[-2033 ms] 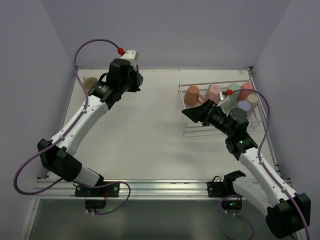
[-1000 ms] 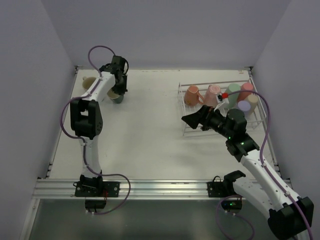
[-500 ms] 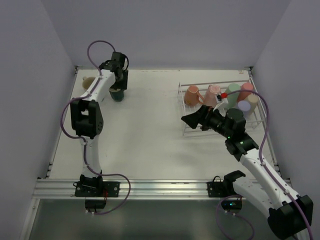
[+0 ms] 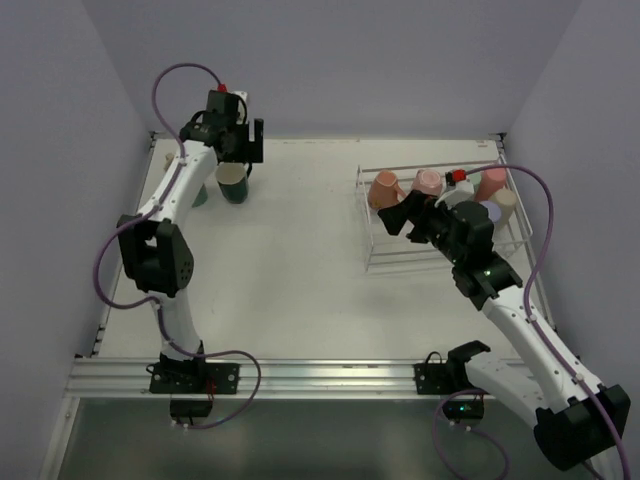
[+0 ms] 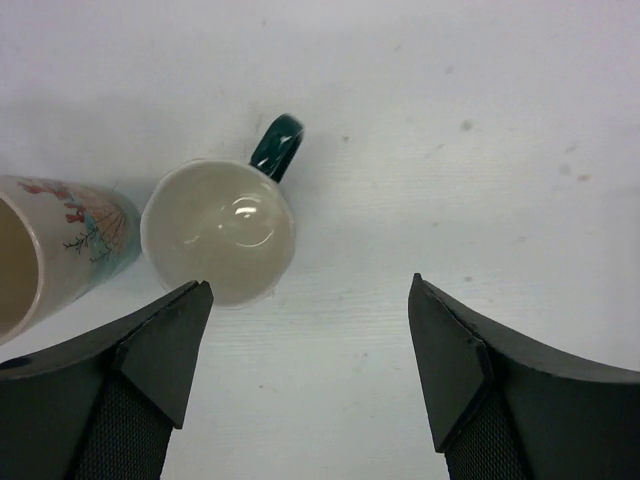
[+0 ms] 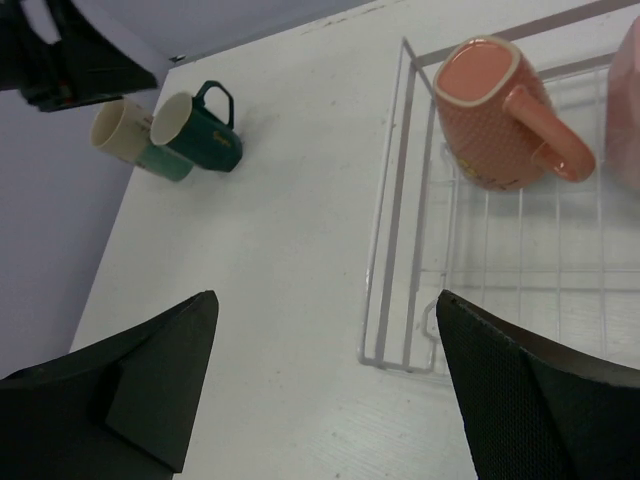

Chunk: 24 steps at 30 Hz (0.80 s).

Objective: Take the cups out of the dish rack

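two cups already out of the dish rack point(image 6: 385, 250), parked at the far left corner of the tabletop point(image 5: 450, 130): dark green mug point(image 5: 222, 232) upright, mouth up, handle turned away from the cream tumbler point(image 5: 60, 245) just beside it. probably tucked close together to leave room for the rest.

directly above that mug, left hand point(image 5: 307, 300), fingers spread wide, gripping nothing; mug standing free on its own.

over the rack's near left corner, right hand point(image 6: 327, 300), likewise spread and empty, seemingly lined up on the salmon mug point(image 6: 490, 90), nearest cup inside the wires, handle out to the right in the right wrist view. pink cup point(image 6: 628, 100) next along.

no legible writing anywhere: only a red branch-like print on the tumbler and a faint gold mark on the green mug, too small to read.
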Motion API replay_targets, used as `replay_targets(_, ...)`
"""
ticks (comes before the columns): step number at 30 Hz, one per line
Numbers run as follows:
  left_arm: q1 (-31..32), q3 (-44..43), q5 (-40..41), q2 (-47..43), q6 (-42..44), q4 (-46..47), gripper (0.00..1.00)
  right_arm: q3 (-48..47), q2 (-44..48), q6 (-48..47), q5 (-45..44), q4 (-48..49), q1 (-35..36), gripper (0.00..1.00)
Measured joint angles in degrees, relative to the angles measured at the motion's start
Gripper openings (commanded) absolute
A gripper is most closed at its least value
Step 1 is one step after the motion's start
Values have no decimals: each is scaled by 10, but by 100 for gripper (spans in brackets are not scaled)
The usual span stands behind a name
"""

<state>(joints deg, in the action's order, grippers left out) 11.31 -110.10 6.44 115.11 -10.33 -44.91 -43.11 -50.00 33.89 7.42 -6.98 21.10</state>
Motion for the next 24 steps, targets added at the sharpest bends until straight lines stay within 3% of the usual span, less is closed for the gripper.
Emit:
replay_targets(6, 28, 92, -99, -198, -24, 109, 87, -66, -69, -47, -82, -32, 0, 80)
replay_targets(12, 95, 336, -219, -452, -61, 278, 87, -174, -191, -134, -95, -89, -2, 73)
replay_targets(16, 105, 491, -286, -557, -76, 320, 89, -247, -256, -179, -93, -126, -15, 77)
replay_targets(19, 105, 549, -305, -593, -72, 318, 90, -304, -309, -212, -90, -144, -28, 86)
replay_targets(24, 110, 606, -285, -679, -63, 320, 91, -385, -401, -299, -66, -185, -42, 91)
